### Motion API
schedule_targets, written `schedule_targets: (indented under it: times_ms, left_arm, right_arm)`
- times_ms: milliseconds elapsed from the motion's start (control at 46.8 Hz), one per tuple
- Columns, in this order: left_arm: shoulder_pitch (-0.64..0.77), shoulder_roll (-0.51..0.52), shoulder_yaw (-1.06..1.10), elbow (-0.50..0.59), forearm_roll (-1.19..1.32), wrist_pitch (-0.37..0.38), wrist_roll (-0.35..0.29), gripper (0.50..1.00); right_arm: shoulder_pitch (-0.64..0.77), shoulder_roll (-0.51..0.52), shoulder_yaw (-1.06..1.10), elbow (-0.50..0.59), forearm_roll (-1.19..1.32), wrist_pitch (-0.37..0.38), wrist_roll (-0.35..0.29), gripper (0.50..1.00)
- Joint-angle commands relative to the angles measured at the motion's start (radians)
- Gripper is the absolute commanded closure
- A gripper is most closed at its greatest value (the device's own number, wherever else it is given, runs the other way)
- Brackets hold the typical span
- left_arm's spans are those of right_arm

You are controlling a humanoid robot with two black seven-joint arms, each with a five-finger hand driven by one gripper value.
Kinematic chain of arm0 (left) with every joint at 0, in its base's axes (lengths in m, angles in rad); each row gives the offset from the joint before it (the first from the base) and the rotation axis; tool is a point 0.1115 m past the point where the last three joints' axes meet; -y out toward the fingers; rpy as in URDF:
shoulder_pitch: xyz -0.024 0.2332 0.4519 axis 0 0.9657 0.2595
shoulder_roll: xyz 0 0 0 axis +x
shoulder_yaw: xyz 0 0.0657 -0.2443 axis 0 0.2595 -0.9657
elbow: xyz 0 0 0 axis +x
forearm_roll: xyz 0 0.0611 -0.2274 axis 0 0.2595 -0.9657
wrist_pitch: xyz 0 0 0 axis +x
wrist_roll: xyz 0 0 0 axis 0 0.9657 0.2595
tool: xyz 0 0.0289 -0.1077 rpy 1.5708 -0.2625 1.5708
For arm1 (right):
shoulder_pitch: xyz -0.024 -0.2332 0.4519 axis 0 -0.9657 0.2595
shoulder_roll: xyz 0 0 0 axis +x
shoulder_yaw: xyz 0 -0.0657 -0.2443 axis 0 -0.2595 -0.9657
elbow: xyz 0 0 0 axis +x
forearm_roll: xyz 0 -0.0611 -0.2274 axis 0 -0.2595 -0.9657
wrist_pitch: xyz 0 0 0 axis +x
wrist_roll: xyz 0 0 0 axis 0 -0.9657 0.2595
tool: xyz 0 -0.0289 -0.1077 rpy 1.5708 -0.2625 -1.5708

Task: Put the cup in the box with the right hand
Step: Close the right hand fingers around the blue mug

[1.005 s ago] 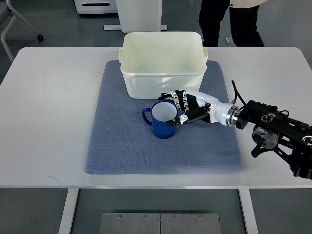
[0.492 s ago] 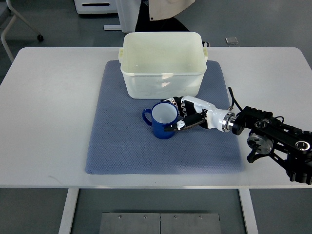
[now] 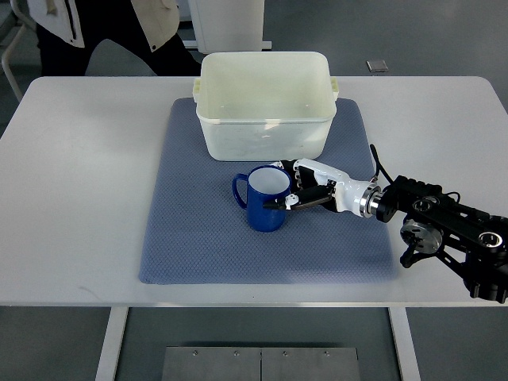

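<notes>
Blue cup (image 3: 265, 200) upright on the blue mat (image 3: 198, 238), just in front of the cream box (image 3: 264, 101) — handle on its left side. Right hand (image 3: 305, 194) at the cup's right side, fingers (image 3: 287, 202) curled around its wall. Person (image 3: 103, 32) stands beyond the white surface (image 3: 79, 159), left of the box.

White table (image 3: 87, 190), blue mat (image 3: 198, 238)
</notes>
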Motion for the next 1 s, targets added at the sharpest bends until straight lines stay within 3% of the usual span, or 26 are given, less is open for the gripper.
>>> schedule_targets:
  times_ms: [0,984]
  left_arm:
    - [0.0,0.0,0.0,0.0,0.0,0.0,0.0,0.5]
    - [0.0,0.0,0.0,0.0,0.0,0.0,0.0,0.5]
  right_arm:
    - [0.0,0.001,0.002,-0.007,0.0,0.0,-0.001,1.0]
    - [0.0,-0.003,0.005,-0.007,0.0,0.002,0.002,1.0]
